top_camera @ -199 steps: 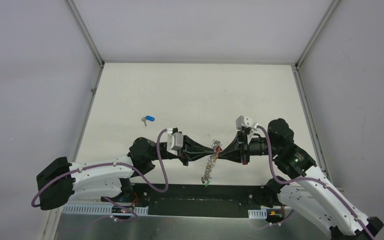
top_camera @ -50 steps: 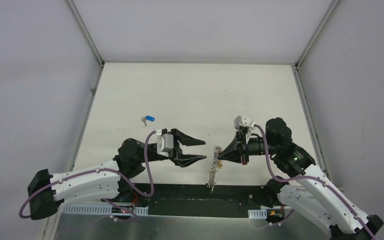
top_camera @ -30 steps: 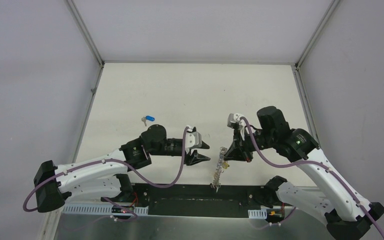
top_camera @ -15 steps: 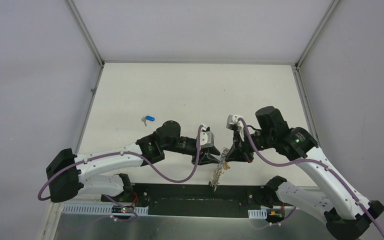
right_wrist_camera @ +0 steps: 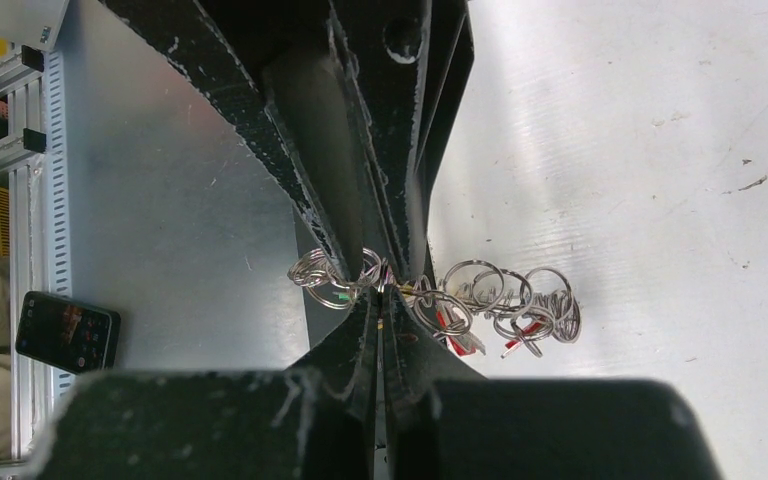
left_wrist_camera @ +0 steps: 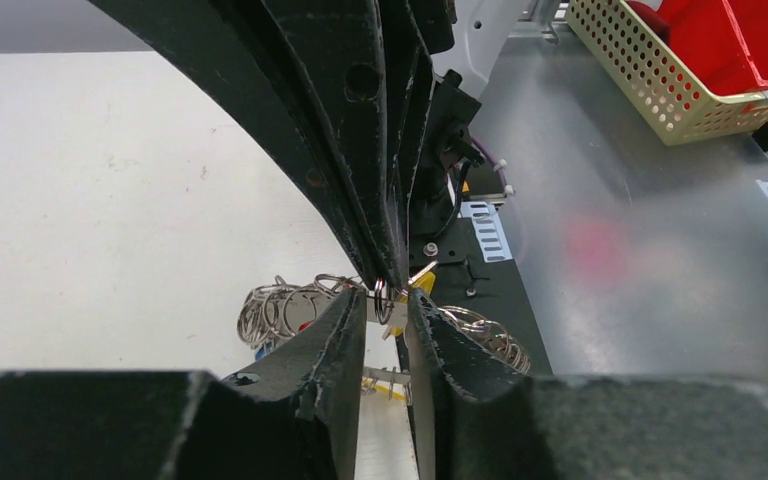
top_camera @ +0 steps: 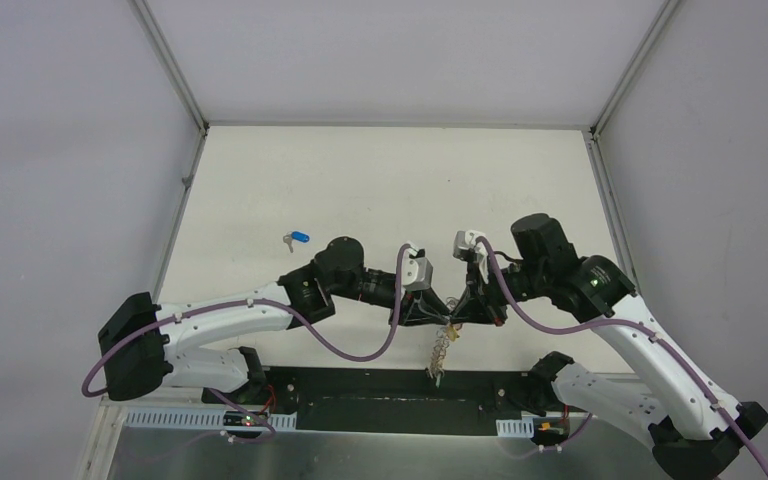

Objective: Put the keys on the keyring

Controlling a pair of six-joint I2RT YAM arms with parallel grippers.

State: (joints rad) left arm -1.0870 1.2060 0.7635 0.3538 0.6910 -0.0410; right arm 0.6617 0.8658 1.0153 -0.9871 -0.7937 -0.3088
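The keyring [top_camera: 440,350], a silvery chain of linked rings, hangs above the table's near edge with my right gripper [top_camera: 457,312] shut on its top ring. In the right wrist view the right gripper [right_wrist_camera: 380,289] pinches that ring, and the keyring [right_wrist_camera: 500,300] trails right with red tags. My left gripper [top_camera: 440,308] meets it tip to tip. In the left wrist view the left gripper [left_wrist_camera: 385,298] is narrowly open, the held ring edge-on in the gap and a yellow tag [left_wrist_camera: 423,283] just behind. A blue-tagged key [top_camera: 298,238] lies alone at the left.
A black base plate [top_camera: 360,385] and a metal shelf run along the near edge under the hanging chain. A beige mesh basket [left_wrist_camera: 680,70] with red parts stands off the table. A phone [right_wrist_camera: 65,330] lies on the metal surface.
My left arm has swung right until its tips meet the right gripper's, and its jaws have narrowed round the held ring. The hanging chain is about as long as before. The right arm has barely moved.
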